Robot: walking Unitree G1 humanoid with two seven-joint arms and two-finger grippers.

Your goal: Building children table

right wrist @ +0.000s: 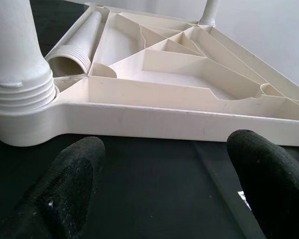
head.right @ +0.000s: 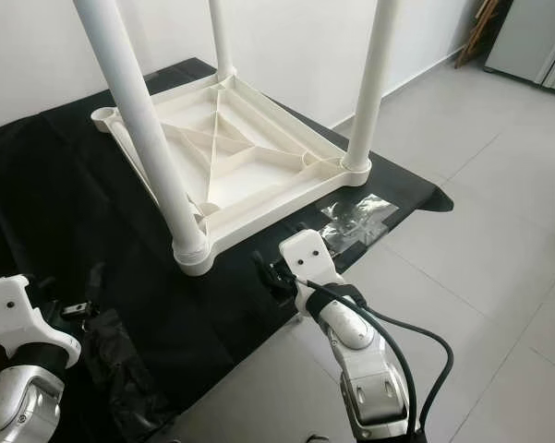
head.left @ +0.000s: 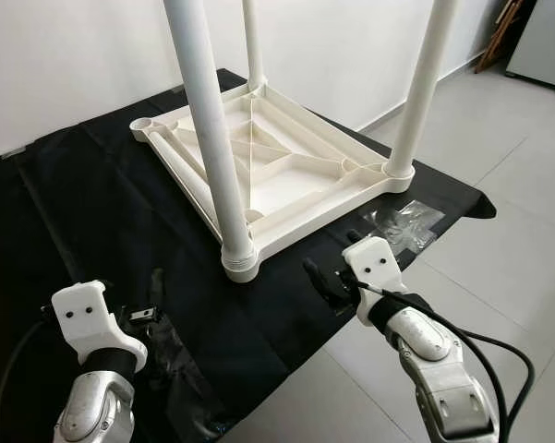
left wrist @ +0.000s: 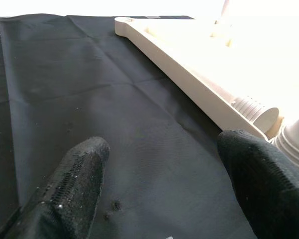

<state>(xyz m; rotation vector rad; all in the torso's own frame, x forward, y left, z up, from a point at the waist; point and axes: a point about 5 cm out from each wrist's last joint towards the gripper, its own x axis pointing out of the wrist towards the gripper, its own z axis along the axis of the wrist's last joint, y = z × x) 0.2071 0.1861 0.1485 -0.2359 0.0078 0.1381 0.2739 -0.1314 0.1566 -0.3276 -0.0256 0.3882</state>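
With three white plastic tube legs standing in the upturned white plastic tabletop (head.left: 286,175) at upper centre, one socket (head.left: 146,123) at upper left is vacant. Lower left, the left gripper (head.left: 138,314) hovers over the black cloth (head.left: 65,212), jaws wide, empty. A fourth white ribbed leg (right wrist: 82,42) lies inside the frame. Lower right, the right gripper (head.left: 328,281), likewise wide and empty, should grasp it mid-shaft and seat it squarely.

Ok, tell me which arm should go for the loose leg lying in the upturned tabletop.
Right, probably. The loose leg lies along the left edge of the tabletop, its ribbed end in view of the open right end effector; the upright corner leg stands to one side.
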